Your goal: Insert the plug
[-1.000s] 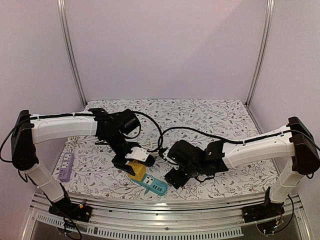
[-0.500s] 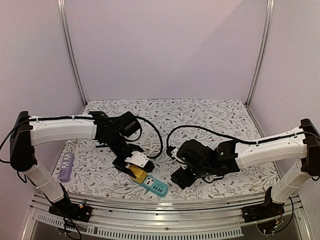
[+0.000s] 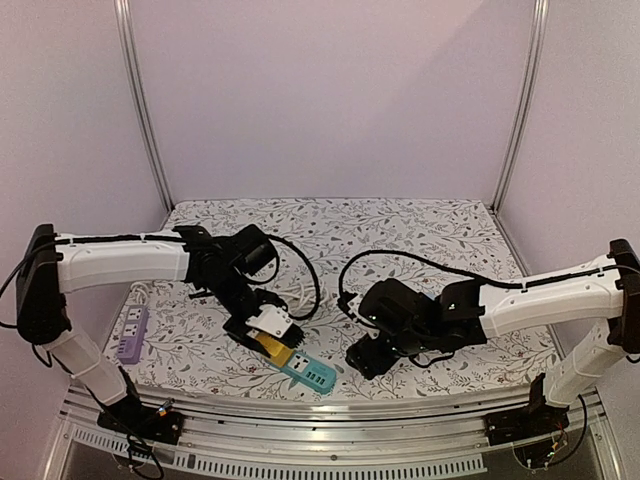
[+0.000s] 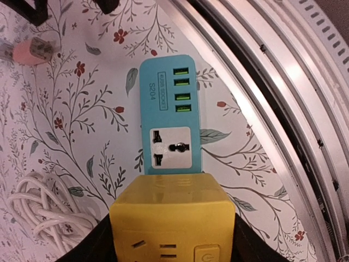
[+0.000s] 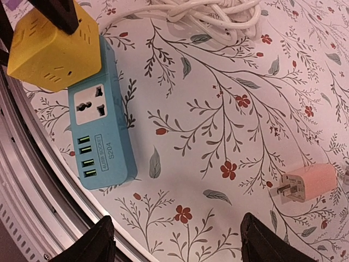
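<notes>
My left gripper [image 3: 268, 338] is shut on a yellow cube plug [image 3: 276, 347], which fills the bottom of the left wrist view [image 4: 173, 218]. The cube is over the near end of a blue power strip [image 4: 169, 123], just short of its universal socket; I cannot tell whether they touch. The strip lies by the table's front edge [image 3: 310, 373]. In the right wrist view the cube [image 5: 54, 49] sits tilted at the end of the strip [image 5: 103, 139]. My right gripper [image 3: 366, 358] is open and empty [image 5: 177, 240], to the right of the strip.
A pink wall adapter [image 5: 305, 183] lies on the floral cloth right of the strip, but left of it in the left wrist view [image 4: 32, 51]. A coiled white cable [image 5: 212, 11] lies behind. A purple power strip [image 3: 131, 332] is at the far left. The metal front rail [image 4: 283, 98] runs beside the blue strip.
My right gripper has drawn back to the right, away from the blue strip. My left gripper has shifted the yellow cube slightly toward the strip.
</notes>
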Available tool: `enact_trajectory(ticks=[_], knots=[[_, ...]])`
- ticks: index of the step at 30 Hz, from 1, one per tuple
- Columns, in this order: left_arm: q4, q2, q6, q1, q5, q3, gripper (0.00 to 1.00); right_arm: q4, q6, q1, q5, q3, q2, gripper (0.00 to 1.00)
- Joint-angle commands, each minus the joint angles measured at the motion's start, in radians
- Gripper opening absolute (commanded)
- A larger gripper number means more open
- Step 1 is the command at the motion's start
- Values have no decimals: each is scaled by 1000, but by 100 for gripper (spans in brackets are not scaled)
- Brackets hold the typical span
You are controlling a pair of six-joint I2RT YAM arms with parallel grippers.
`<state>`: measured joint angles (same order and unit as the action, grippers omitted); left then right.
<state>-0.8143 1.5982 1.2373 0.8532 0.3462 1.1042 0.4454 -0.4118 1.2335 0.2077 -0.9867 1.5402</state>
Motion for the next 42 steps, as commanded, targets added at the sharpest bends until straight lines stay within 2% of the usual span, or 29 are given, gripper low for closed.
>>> enact_trajectory(ticks=[1,5,9,14,18,20,23,28,35,42], knots=[[-19,172,44,-7,-76,-24,0,8,-32,17,-5,17,-27,78],[-65,238,78,5,-88,35,0,6,-38,23,-4,13,-25,78],[-20,248,56,-7,-177,-34,0,9,-49,29,2,2,-26,78],[-66,280,19,-81,-139,38,0,6,-75,37,5,8,-31,78],[-110,393,-107,-44,-147,195,0,33,-97,45,23,21,-50,78],[-169,443,-109,-19,-156,266,0,47,-111,45,42,36,-77,78],[-152,468,-138,-1,-164,298,0,67,-135,46,66,66,-132,78],[-162,525,-288,-10,-201,404,0,104,-176,46,95,108,-199,78],[-166,507,-429,-54,-182,431,0,116,-195,46,111,101,-207,78],[-71,491,-608,-77,-271,433,0,105,-164,45,104,66,-164,78]])
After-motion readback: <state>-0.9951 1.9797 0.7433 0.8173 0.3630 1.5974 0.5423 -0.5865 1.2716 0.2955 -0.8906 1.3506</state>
